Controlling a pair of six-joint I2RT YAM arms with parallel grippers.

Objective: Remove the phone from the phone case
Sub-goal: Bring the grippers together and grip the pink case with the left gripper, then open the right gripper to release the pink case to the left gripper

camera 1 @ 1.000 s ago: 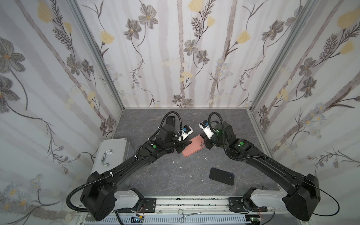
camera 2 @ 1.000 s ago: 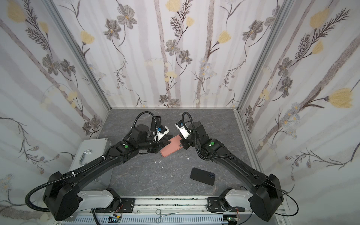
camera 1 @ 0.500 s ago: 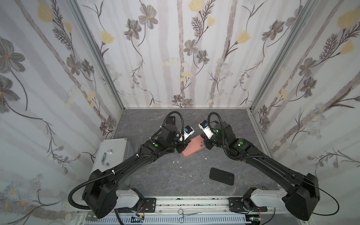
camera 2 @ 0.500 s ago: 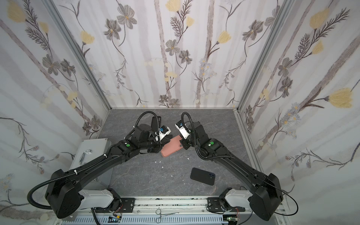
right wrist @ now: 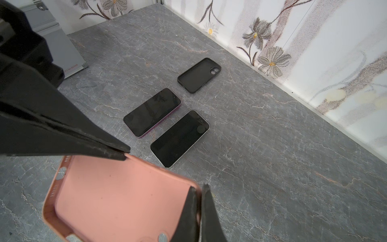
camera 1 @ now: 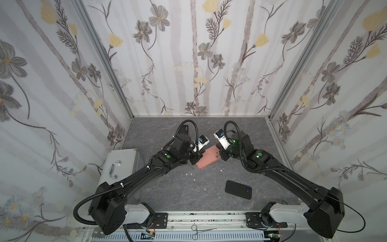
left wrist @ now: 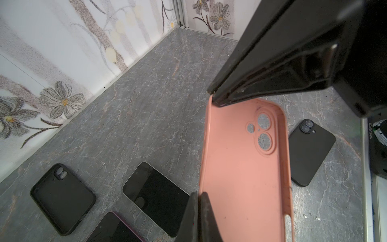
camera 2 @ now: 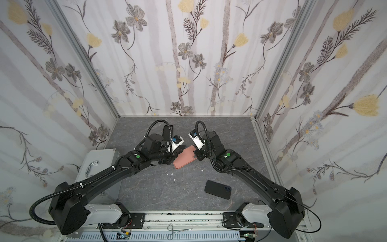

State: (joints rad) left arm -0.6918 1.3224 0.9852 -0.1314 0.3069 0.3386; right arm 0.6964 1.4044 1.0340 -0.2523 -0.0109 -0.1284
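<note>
Pink case (camera 1: 208,157) — opposite rims pinched, aloft

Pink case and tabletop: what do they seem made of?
Pink case: likely soft silicone or rubbery plastic, matte; no glare, moulded rounded rim, dust specks clinging. Tabletop: grey stone-look surface with pale veins, low sheen; real stone or printed laminate, cannot tell.
</note>
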